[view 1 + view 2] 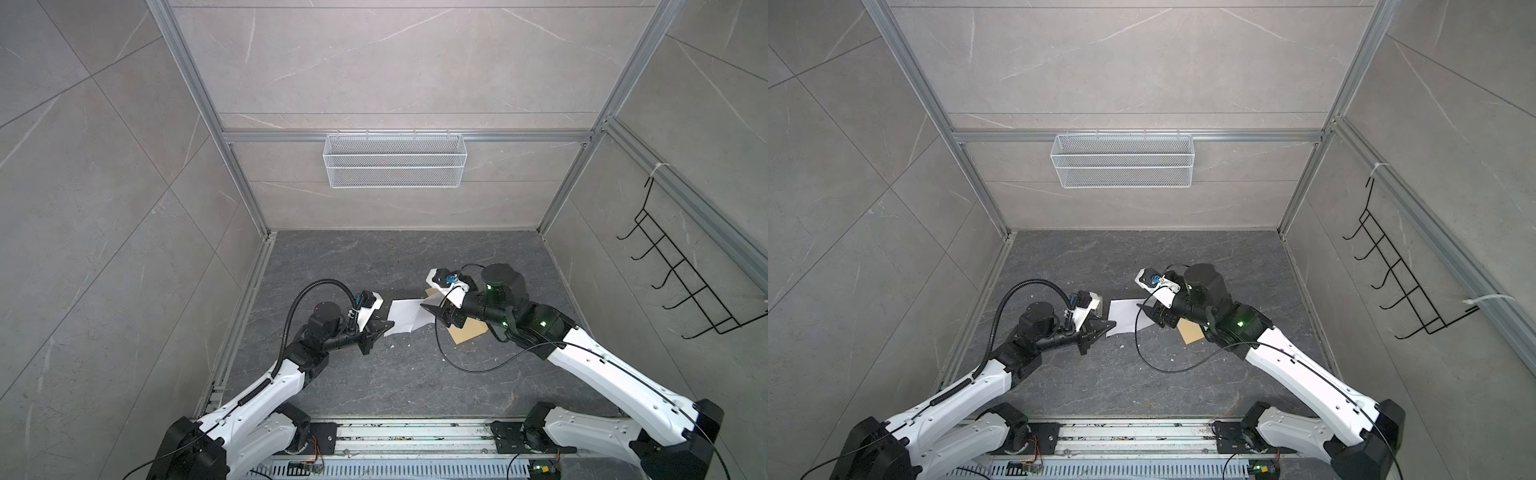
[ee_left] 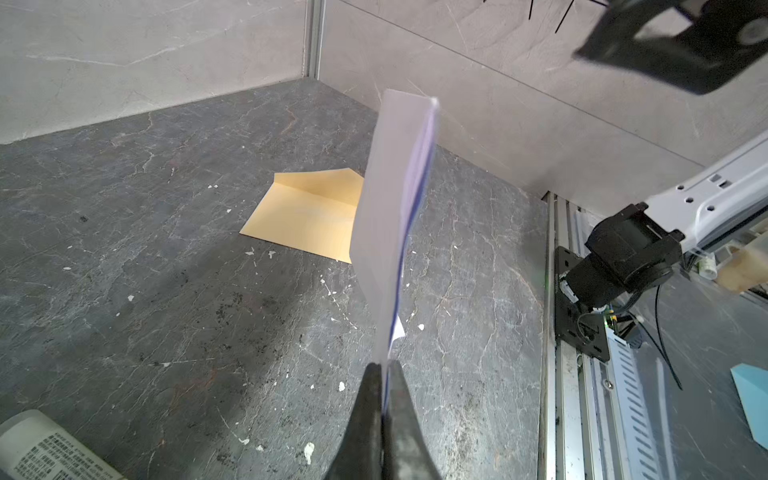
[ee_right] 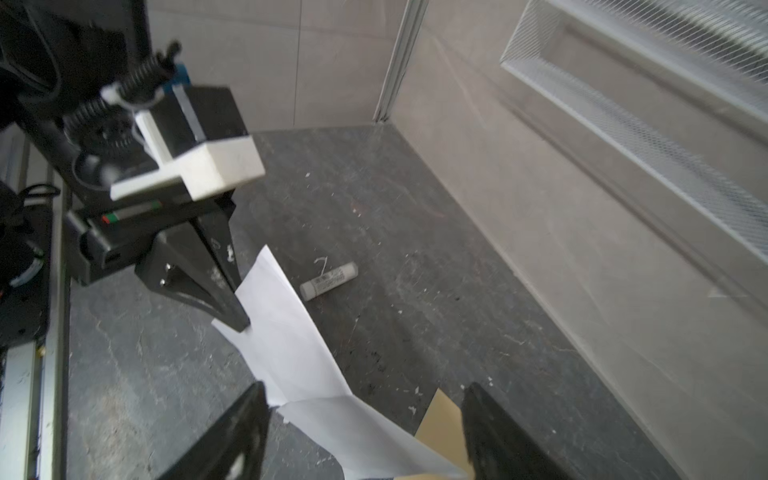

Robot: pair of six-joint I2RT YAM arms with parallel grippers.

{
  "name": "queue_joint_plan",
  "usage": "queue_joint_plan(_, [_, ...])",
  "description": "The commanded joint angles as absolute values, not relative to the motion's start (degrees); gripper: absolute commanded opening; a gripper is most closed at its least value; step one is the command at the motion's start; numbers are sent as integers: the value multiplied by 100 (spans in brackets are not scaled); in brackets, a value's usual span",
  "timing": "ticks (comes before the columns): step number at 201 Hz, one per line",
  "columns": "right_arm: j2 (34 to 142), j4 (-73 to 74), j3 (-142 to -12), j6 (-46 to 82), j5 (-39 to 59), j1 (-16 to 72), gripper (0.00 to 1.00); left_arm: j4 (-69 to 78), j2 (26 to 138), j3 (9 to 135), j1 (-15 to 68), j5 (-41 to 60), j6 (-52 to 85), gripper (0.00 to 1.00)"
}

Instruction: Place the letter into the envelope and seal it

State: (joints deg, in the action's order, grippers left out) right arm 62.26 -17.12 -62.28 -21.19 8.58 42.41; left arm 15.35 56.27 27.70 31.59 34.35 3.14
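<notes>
Now left gripper (image 2: 384,370) clamps white blue-edged paper letter (image 2: 390,208) at mid-frame, right gripper (image 3: 365,386) stands open — next, I think, it must enter tan paper envelope (image 2: 307,216).

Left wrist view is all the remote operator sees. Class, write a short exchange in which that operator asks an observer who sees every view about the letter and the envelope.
Operator: My left pincer pinches the letter. Is the right pincer gripping its far end?
Observer: No. In the right wrist view the right pincer is open, and the letter's far end lies loose between its spread jaws.
Operator: The letter hides part of the envelope. Is anything over it?
Observer: Yes. In both top views the right arm reaches over the envelope and covers part of it.
</notes>
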Motion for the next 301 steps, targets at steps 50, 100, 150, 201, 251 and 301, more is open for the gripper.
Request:
queue_joint_plan(50, [5476,-570,-5402,445,563,4235,93,2873,5458,2731,3190,3374,1081,0])
queue_joint_plan(100, [5842,-152,-5035,1283,922,4237,87,3419,5558,2736,3190,3614,1482,0])
queue_joint_plan(150, [6357,161,-5105,1441,1426,4236,82,3718,5736,2825,3199,3967,1691,0])
queue_joint_plan(201, [6729,655,-5132,1591,2099,4234,59,3861,5834,2867,3252,4234,1758,0])
queue_joint_plan(251, [6825,674,-5156,1501,2582,4241,26,3694,5844,2890,3253,4156,1672,0])
queue_joint_plan(301, [6816,387,-5208,1184,2777,4235,6,3360,5874,2948,3260,3960,1529,5])
